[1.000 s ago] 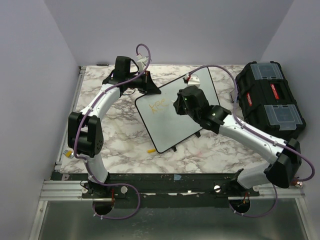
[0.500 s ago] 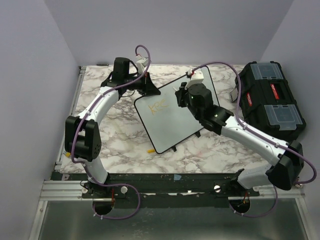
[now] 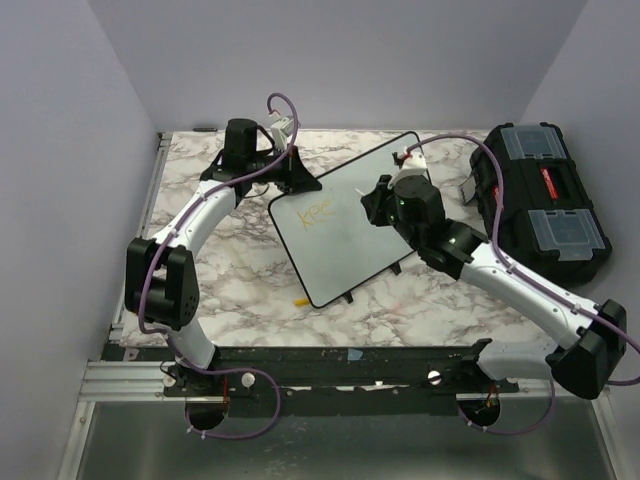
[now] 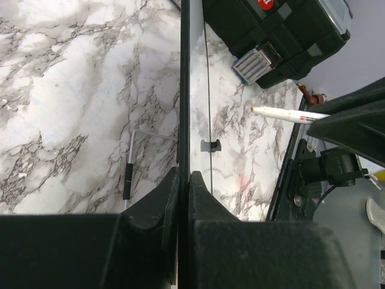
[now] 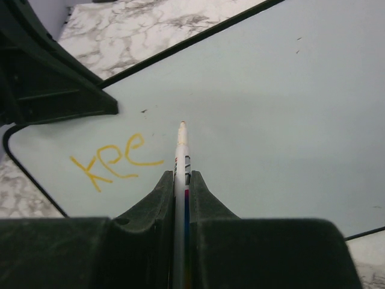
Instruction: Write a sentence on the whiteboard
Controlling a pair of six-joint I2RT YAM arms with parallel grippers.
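**A:** Where's the whiteboard point(image 3: 345, 245)?

**B:** Askew in the middle of the table point(image 3: 230, 270), with a toolbox point(image 3: 540, 200) to its right. The left gripper point(image 4: 184, 178) is pinched tight on its rim.

**A:** And the right gripper point(image 5: 181, 179)?

**B:** Clamped narrow on a marker point(image 5: 181, 144). The tip is just right of the yellow writing point(image 5: 117, 158), which reads "kee". The tip isn't touching the board.
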